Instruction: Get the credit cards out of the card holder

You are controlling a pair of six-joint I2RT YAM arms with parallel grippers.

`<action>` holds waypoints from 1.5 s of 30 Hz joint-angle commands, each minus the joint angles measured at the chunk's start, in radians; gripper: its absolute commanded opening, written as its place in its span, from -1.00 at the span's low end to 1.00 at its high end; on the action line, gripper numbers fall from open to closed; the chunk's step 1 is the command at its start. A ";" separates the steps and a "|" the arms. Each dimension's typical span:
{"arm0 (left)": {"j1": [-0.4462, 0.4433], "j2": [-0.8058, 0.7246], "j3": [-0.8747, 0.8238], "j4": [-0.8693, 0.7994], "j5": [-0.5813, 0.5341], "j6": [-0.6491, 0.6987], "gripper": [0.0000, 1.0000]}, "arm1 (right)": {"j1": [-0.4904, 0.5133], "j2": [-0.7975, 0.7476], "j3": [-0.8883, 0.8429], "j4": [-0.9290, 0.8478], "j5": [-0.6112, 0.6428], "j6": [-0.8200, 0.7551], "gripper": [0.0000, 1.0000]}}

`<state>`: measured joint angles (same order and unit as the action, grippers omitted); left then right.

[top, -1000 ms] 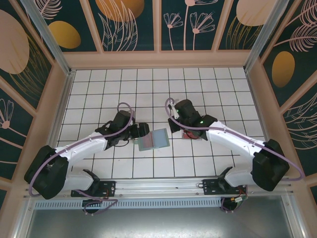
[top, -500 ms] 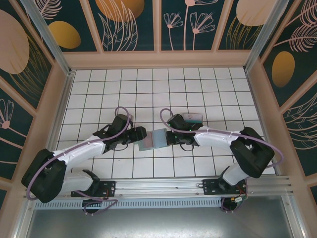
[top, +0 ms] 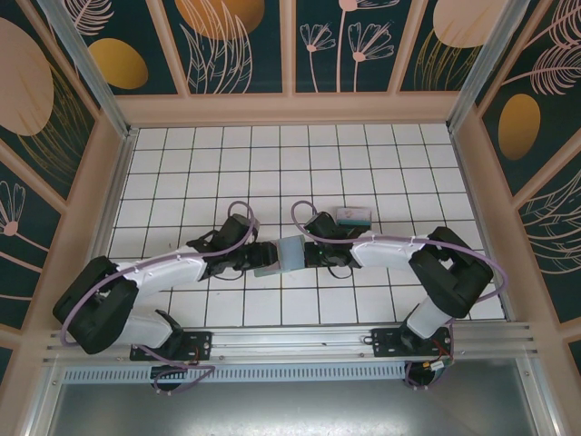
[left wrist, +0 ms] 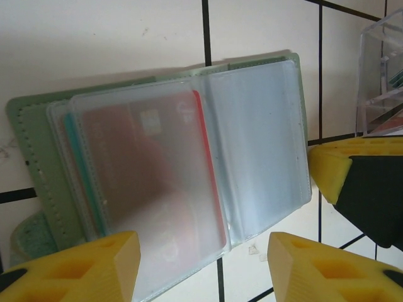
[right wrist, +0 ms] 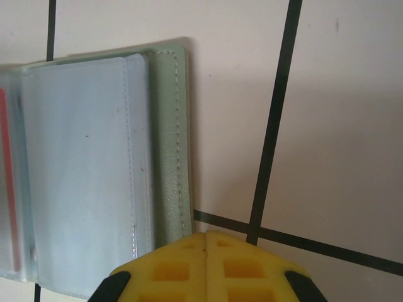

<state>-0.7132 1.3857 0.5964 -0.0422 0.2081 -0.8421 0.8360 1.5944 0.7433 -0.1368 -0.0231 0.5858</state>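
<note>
The card holder lies open on the tiled floor, sage green outside with clear sleeves. In its left half, a red credit card shows through a sleeve and a teal one sits behind it. The right half's sleeve looks empty. My left gripper is open, its yellow fingers straddling the sleeves' near edge. My right gripper is shut with nothing in it, its tip at the holder's right green edge.
A clear plastic box with teal and red things in it stands on the floor behind the right gripper. Wooden walls enclose the white tiled floor. The right gripper's yellow tip shows in the left wrist view.
The right arm came down to the holder's right edge, still shut. The left gripper came up to the holder's left side and its jaws narrowed.
</note>
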 commanded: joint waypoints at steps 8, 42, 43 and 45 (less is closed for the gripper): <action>-0.003 0.051 0.043 -0.077 -0.068 0.016 0.12 | 0.016 0.029 -0.002 0.015 0.020 0.016 -1.00; -0.009 0.135 0.089 -0.004 0.040 0.041 0.29 | 0.038 0.072 0.025 0.010 0.015 0.026 -1.00; -0.011 0.132 0.091 -0.003 0.040 0.043 0.29 | 0.039 0.070 0.024 0.012 0.014 0.026 -1.00; -0.010 0.130 0.095 0.001 0.045 0.044 0.29 | 0.038 0.073 0.022 0.012 0.017 0.028 -1.00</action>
<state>-0.7147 1.5028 0.6685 -0.0547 0.2272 -0.8158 0.8547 1.6112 0.7616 -0.1532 0.0074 0.5877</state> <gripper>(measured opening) 0.642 0.051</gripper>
